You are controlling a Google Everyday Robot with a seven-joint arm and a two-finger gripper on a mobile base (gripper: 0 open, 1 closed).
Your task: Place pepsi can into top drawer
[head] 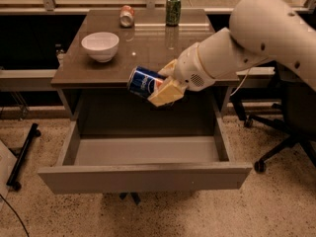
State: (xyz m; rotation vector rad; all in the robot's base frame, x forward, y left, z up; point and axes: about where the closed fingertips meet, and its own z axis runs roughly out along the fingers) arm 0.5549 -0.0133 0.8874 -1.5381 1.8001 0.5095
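The blue pepsi can (142, 82) lies tilted on its side in my gripper (160, 85), whose cream fingers are shut on it. The can hangs in the air just past the table's front edge, above the back of the open top drawer (148, 174). The drawer is pulled far out, its grey floor bare. My white arm reaches in from the upper right.
On the brown table top (148, 48) stand a white bowl (100, 45) at the left, a green can (173, 9) at the back and an orange-and-silver can (127, 15) lying on its side. An office chair (291, 127) stands right of the table.
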